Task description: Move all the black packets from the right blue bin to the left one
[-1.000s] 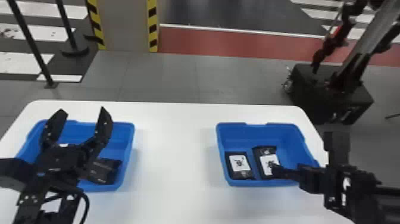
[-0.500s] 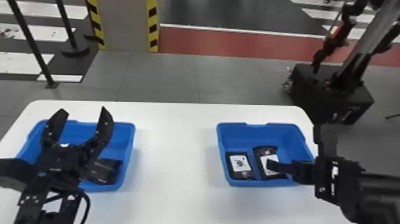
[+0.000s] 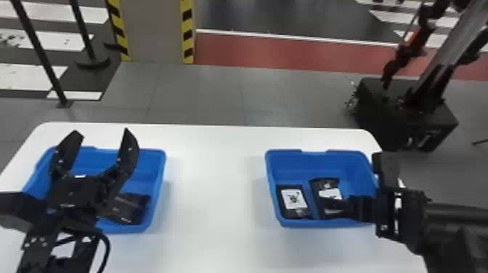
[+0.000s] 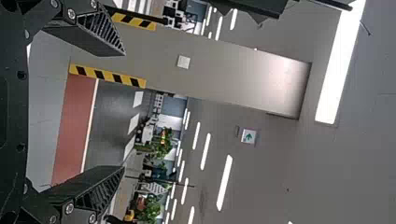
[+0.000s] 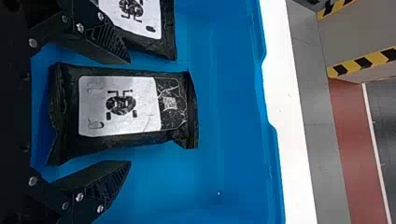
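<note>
A white worktop [image 3: 218,203] with rounded far corners carries two blue bins; the left bin [image 3: 162,170] and right bin [image 3: 269,174] stand well apart.

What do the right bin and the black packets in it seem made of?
Right bin: likely moulded plastic, smooth with a soft sheen, from its even blue and rounded corners. Black packets: probably plastic or foil film, slightly shiny, from the creases and flat ends.

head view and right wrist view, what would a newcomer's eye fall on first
Probably the bright left blue bin and right blue bin, set apart on the white table. Next, the left hand, spread wide over the left bin, and, in the right wrist view, a white-labelled black packet framed by the open right hand.
</note>
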### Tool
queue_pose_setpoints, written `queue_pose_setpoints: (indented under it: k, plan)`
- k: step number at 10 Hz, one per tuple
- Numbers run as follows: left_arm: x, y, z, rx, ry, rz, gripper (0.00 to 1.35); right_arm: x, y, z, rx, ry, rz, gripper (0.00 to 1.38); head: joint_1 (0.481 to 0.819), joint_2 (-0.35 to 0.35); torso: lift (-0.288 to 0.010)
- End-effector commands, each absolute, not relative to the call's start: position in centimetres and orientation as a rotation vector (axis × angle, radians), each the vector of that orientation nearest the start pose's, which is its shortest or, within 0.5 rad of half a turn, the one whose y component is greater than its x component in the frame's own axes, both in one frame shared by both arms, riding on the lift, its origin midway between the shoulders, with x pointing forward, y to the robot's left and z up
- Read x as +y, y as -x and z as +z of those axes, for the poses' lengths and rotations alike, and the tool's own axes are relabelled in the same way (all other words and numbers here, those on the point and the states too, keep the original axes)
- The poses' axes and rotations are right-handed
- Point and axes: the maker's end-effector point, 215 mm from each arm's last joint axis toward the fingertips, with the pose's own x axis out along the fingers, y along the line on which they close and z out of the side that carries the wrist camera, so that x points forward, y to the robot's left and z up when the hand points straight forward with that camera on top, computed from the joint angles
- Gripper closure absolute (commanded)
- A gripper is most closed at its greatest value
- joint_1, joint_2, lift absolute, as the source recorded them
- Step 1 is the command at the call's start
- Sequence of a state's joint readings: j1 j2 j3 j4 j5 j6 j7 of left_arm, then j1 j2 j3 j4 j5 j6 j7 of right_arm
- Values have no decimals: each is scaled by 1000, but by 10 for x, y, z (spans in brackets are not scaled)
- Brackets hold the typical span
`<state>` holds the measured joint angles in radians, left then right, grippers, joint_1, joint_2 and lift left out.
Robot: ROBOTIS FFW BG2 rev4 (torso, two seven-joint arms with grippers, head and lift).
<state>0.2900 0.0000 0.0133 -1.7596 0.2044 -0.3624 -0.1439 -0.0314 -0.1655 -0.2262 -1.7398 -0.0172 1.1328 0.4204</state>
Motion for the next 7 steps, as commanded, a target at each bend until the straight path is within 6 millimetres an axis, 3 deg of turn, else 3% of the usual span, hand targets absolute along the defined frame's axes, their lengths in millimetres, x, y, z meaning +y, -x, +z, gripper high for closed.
queue_pose_setpoints:
  k: [1, 5, 7]
  plan:
    - [225, -493, -284, -273, 178, -83, 165, -323, -492, -510, 914, -166, 129, 286, 695, -115, -110]
    - [229, -492, -285, -271, 178, -76, 165, -316, -468, -523, 993, -187, 126, 433, 695, -102, -110]
    - [229, -492, -285, -271, 175, -75, 167, -315, -474, -516, 975, -173, 128, 1067, 695, -100, -110]
